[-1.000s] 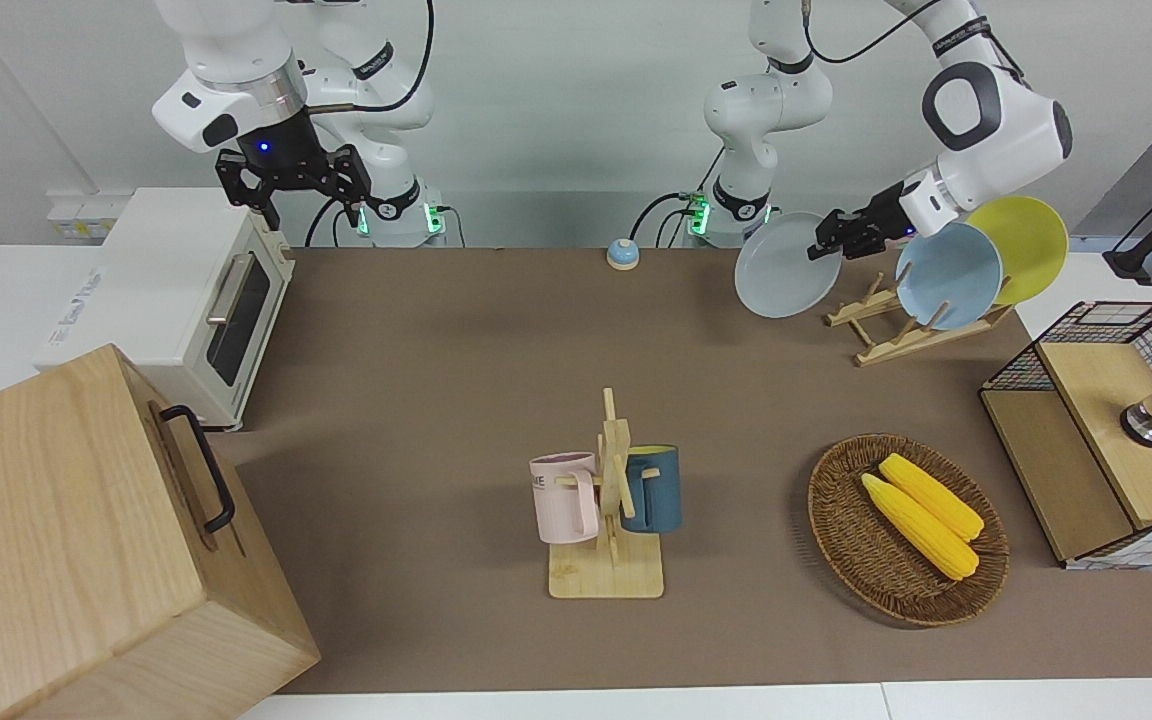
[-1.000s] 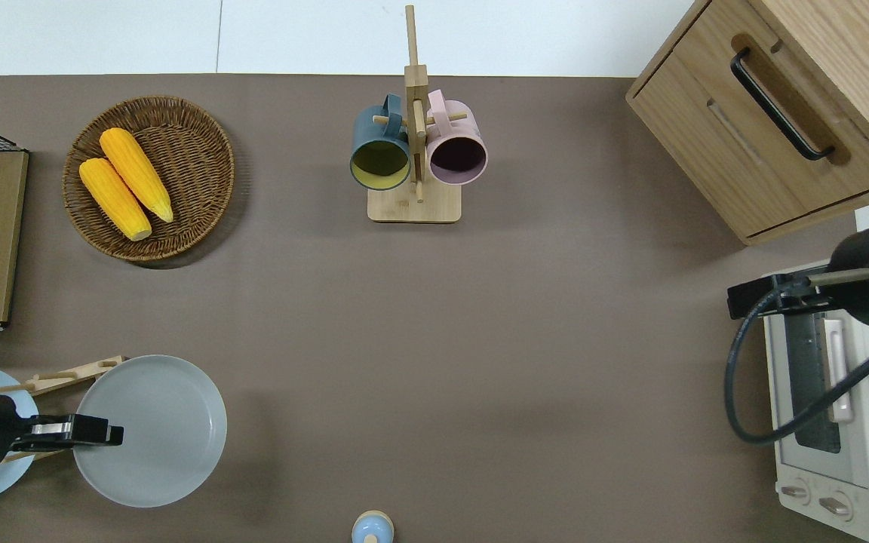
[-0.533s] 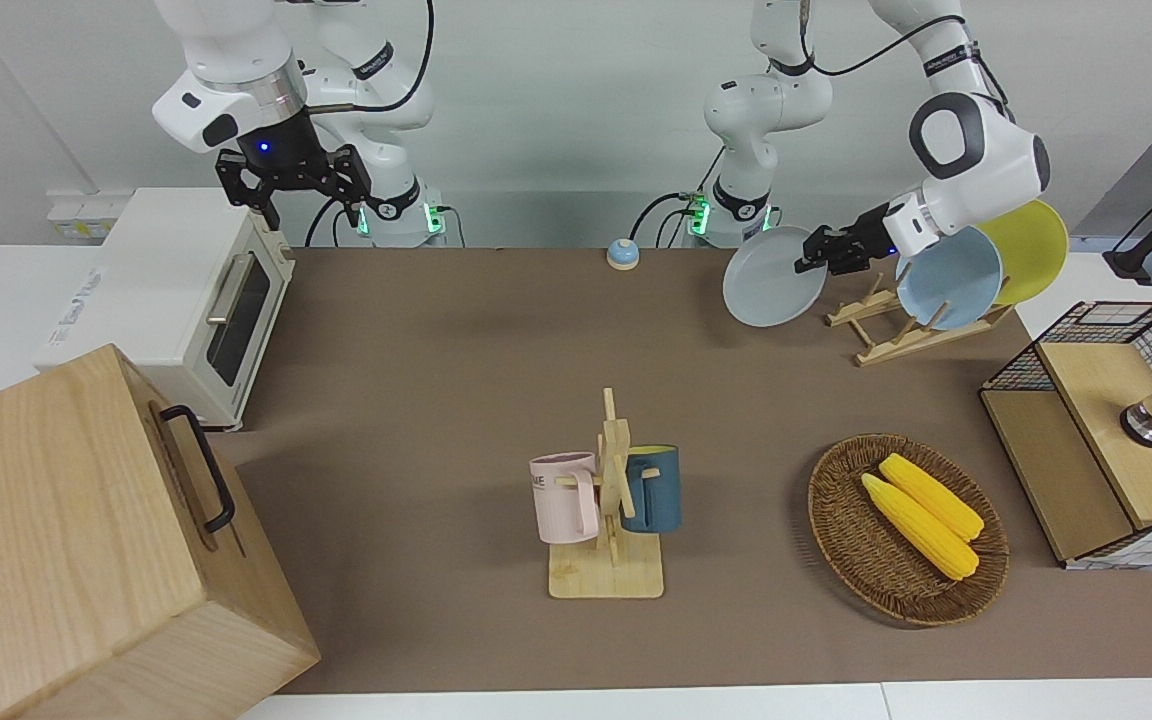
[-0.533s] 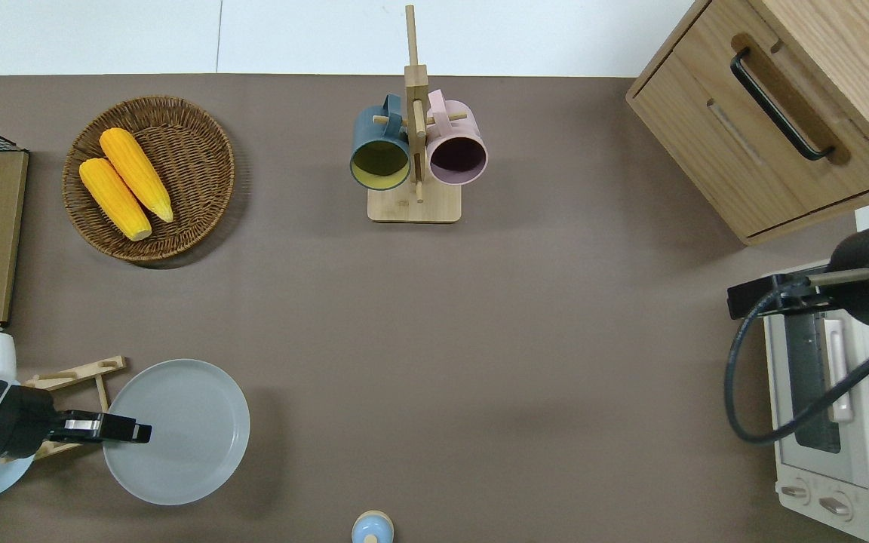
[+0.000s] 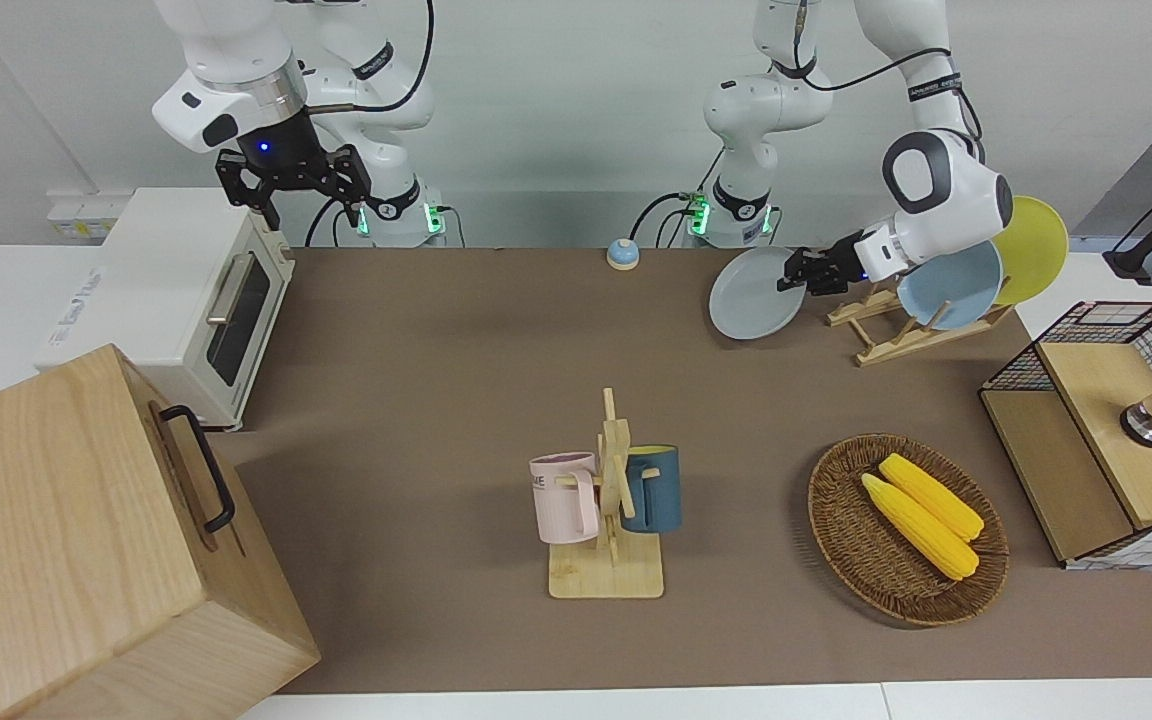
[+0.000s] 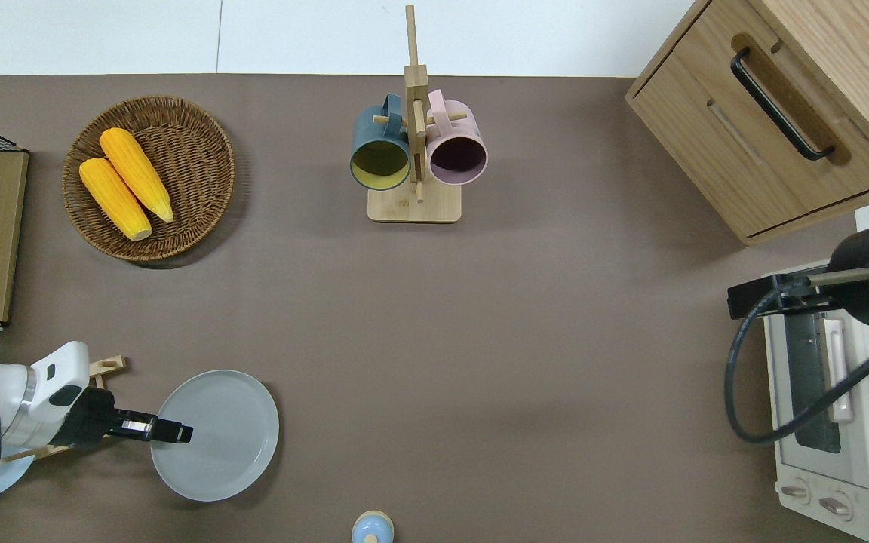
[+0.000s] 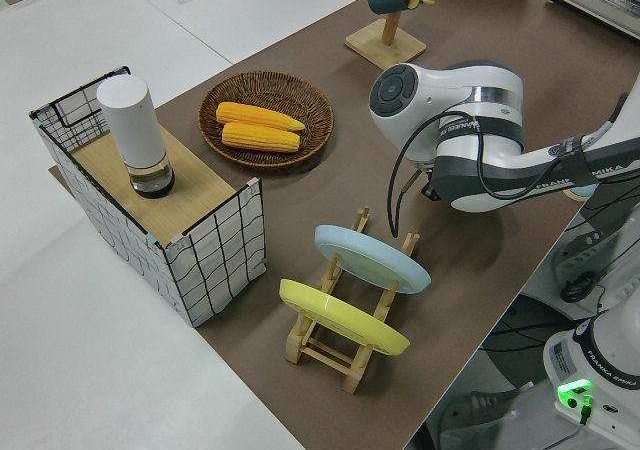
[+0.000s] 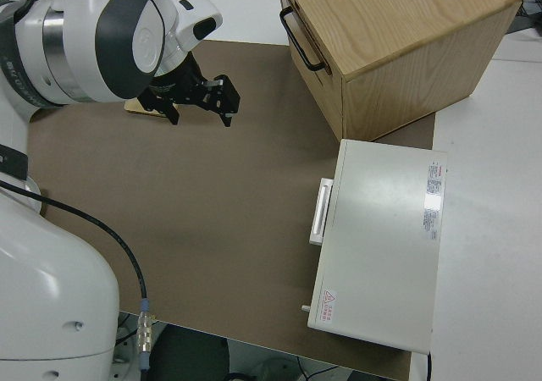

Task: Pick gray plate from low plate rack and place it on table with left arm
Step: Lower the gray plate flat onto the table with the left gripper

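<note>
front: faces robots across table (image 5: 436, 330) | overhead: looks straight down | sides: close by each arm | front, overhead share tabletop

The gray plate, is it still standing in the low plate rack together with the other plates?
No, the left gripper holds the gray plate by its rim, clear of the low plate rack, which keeps only the light blue plate and yellow plate.

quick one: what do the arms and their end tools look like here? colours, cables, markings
Both arms are glossy white with rounded shells, dark gray joint caps and black bands with small white lettering. Black cables run along them. The left tool and right tool are black, two-fingered; the right one shows a blue light below a silver wrist ring. Green lights glow at both bases.
</note>
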Robot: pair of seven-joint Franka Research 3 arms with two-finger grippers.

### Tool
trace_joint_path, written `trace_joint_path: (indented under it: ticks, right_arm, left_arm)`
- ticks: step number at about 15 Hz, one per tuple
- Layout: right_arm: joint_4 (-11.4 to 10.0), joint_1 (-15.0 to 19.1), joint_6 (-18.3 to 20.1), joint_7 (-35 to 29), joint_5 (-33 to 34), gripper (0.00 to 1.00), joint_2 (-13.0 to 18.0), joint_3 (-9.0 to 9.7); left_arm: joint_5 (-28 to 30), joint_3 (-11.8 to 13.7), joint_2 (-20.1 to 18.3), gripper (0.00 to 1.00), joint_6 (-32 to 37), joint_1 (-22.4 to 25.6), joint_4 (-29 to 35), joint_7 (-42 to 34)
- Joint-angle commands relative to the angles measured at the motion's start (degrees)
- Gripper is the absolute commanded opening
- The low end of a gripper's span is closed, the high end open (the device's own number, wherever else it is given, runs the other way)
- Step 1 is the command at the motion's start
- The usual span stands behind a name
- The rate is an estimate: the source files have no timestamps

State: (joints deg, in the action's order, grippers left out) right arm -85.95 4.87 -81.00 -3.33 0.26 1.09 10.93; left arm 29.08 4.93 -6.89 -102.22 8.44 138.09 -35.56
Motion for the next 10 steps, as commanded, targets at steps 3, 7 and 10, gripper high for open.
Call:
trace_joint_path:
  ticks: [3, 7, 10]
  right_arm:
    - [0.35, 0.40, 0.84, -0.01, -0.17, 0.990, 0.14, 0.32]
    - [0.35, 0.40, 0.84, -0.01, -0.17, 0.987, 0.14, 0.33]
    - [0.35, 0.40, 0.84, 0.08, -0.17, 0.987, 0.14, 0.33]
  left_arm:
    - [1.33, 0.43, 1.09, 0.00, -3.60, -1.40, 1.57, -2.06]
    - [1.15, 0.35, 1.18, 0.20, -4.13, -2.81, 1.57, -2.06]
    - [0.54, 0.26, 1.18, 0.58, -4.13, -2.90, 1.04, -1.54]
